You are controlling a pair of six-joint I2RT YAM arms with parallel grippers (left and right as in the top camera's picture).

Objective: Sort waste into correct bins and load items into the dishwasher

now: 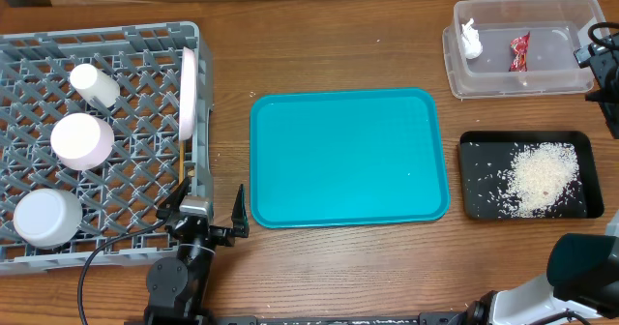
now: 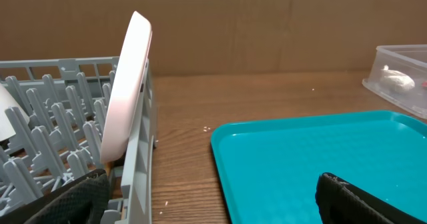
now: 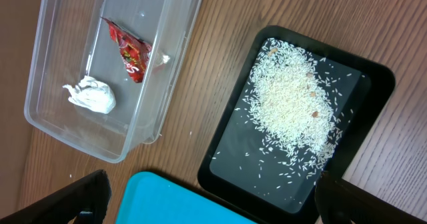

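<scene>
The grey dish rack at the left holds a white cup, a white-pinkish bowl, a pale grey-blue bowl, the white plate standing on edge and the chopsticks. The clear tub holds the white tissue and the red wrapper. The black tray holds the rice crumbs. My left gripper is open and empty beside the rack's right wall, near the plate. My right gripper is open and empty, high above the tub and the black tray.
The teal serving tray lies in the middle of the table with nothing on it. It also shows in the left wrist view and the right wrist view. A brown cardboard wall stands behind the table.
</scene>
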